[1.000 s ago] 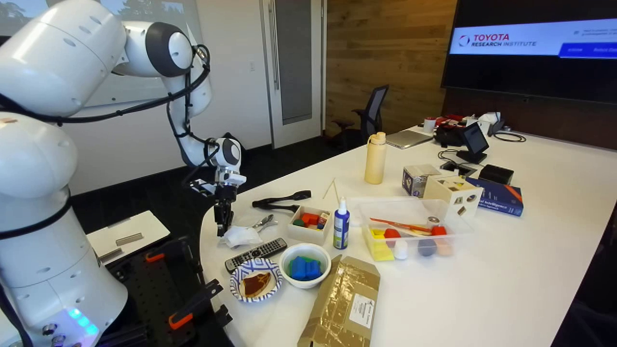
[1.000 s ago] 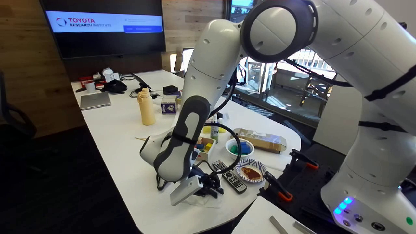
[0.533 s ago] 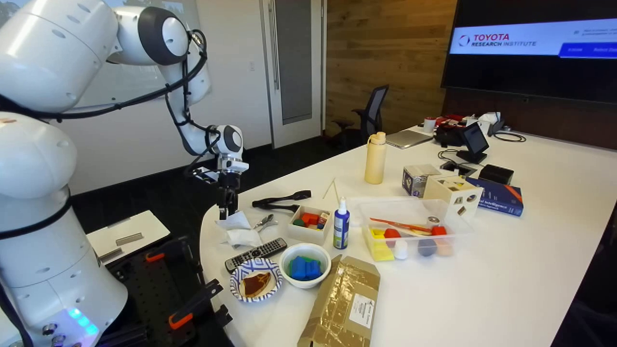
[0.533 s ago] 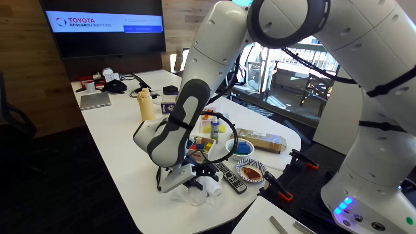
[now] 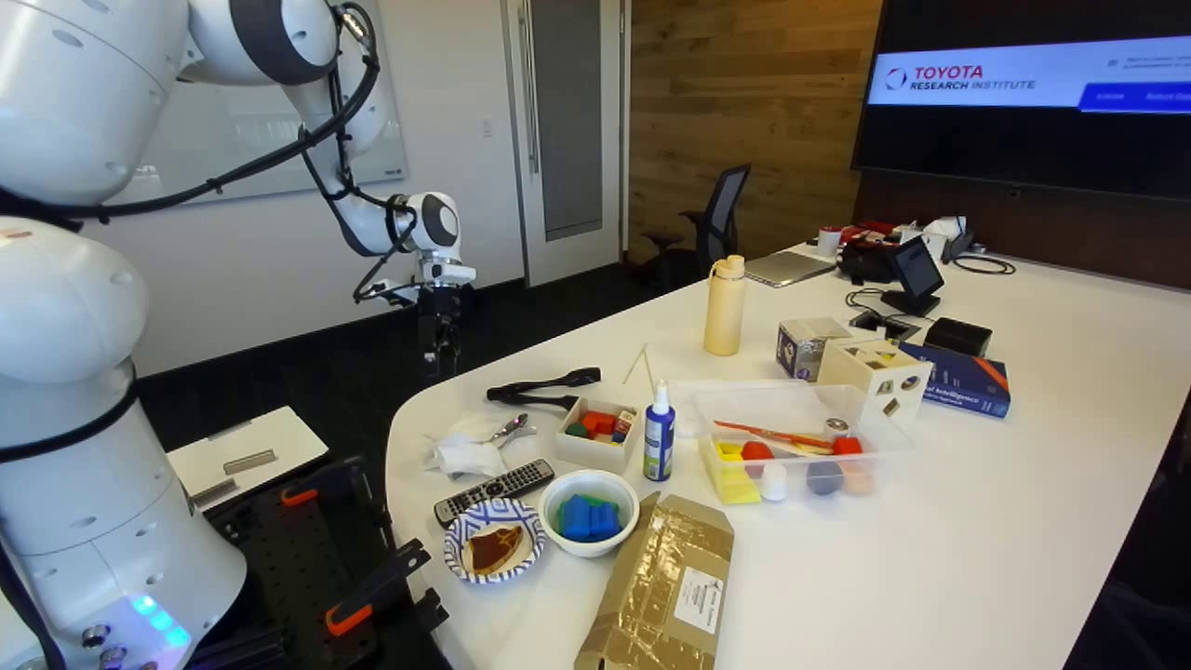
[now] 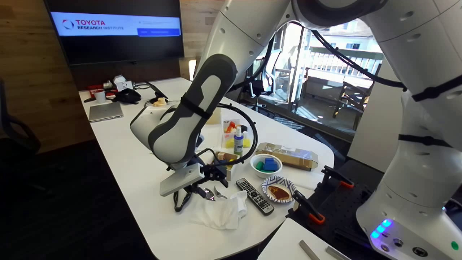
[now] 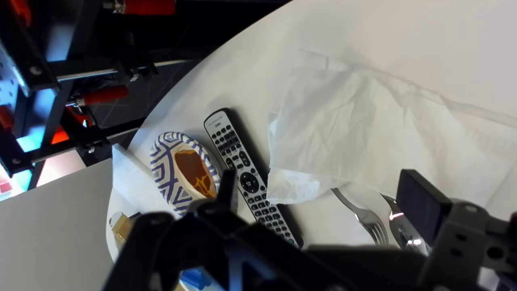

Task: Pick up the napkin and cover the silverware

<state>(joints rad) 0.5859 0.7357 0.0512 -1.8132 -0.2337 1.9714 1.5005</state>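
Evidently, in both exterior views the hand (image 5: 440,361) hung empty above the worktop (image 5: 930,577), presumably so the napkin (image 6: 218,213) could lie as a cover. In the wrist view its fingers (image 7: 420,204) stood wide apart; the napkin overlapped only the handles of fork (image 7: 369,222) and spoon (image 7: 402,228).

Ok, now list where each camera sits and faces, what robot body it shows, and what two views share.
An exterior view: raised beside the robot arm, nearest the cardboard box, looking across the tabletop toward a door; base and gripper show.
An exterior view: raised on the opposite side, nearest the napkin, facing a glass wall; base shows, gripper partly hidden.
Wrist view: mounted by the gripper, looking down at the napkin, fork, spoon and remote control; the spread fingers show.
Both exterior views share the Toyota Research Institute screen.
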